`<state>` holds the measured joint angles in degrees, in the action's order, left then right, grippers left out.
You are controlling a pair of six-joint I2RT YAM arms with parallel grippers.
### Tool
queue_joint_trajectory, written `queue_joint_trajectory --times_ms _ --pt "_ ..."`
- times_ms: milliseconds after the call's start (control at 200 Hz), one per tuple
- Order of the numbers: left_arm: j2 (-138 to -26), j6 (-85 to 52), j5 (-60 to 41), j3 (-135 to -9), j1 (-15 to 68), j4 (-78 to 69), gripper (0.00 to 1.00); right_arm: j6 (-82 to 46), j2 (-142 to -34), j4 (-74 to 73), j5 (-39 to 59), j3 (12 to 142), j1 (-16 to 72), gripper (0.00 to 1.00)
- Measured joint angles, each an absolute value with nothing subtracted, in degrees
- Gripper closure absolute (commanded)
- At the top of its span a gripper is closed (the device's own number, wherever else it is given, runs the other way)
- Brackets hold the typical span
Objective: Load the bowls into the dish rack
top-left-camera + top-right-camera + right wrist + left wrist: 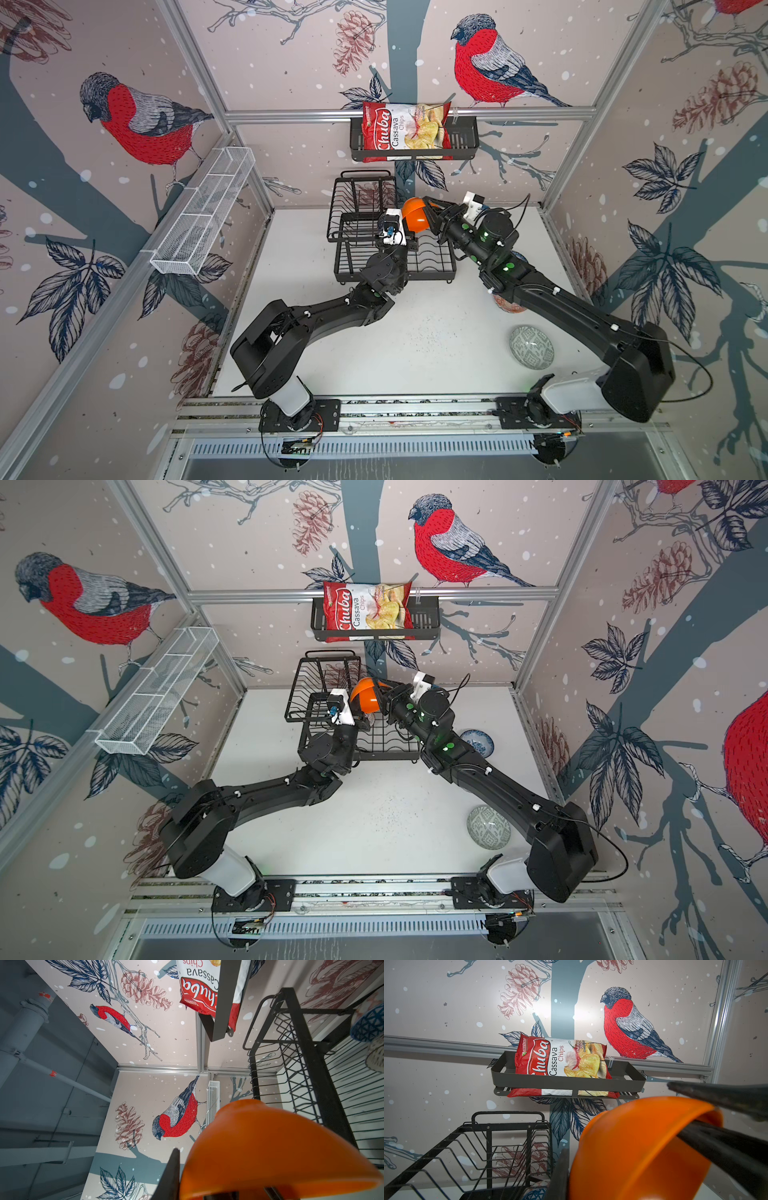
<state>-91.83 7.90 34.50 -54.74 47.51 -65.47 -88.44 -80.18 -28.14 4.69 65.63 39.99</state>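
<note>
The black wire dish rack (357, 195) stands at the back of the white table (332, 353), its wavy base tray lying below the smaller raised shelf. Above that tray hangs the plain orange bowl (415, 216), tipped on edge, with both grippers on it. The right gripper (433, 212) straddles the rim, one finger (726, 1095) outside and one inside, and is still closing. The left gripper (409, 239) is drawn narrow, with one finger (560, 1169) flat against the outer wall. Its partner is hidden, so we judge this a pinch.

For a clean hand-over we should loosen one grip only when the other is firm, then lower the bowl on edge into a free trough. The bowl is glossy, smooth and thin-walled, so we think it may slip. The rack's thin rods leave little margin.
</note>
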Motion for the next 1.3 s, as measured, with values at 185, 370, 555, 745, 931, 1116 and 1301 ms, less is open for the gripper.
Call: queue_joint_trajectory --times_ms 185,370,555,745,931,1116,1301 --pt "-91.2 6.6 32.9 -55.3 47.5 -62.3 0.82 -89.9 -79.4 -29.5 5.8 64.9 40.2 0.96" --pt "-90.6 7.5 31.0 -55.5 47.6 -59.6 0.71 -86.9 -79.0 -29.2 2.9 64.1 39.6 0.99" --pt "-89.3 7.0 30.2 -55.8 47.6 -57.1 0.47 -84.9 -78.3 -29.5 2.7 63.0 39.2 0.99" --pt "-86.4 5.8 30.2 -56.1 47.3 -51.5 0.03 -80.9 -76.8 -30.0 2.0 61.9 38.8 0.99" --pt "-82.2 3.2 28.4 -56.0 46.0 -42.1 0.02 -77.8 -75.9 -33.0 2.6 59.4 37.9 1.00" --pt "-79.3 -0.3 22.6 -58.5 44.0 -28.0 0.02 -76.3 -75.9 -36.6 3.9 56.3 36.9 1.00" --pt "-79.0 -4.9 13.5 -65.8 39.1 -11.3 0.02 -74.9 -75.7 -41.6 3.5 51.1 35.8 1.00"
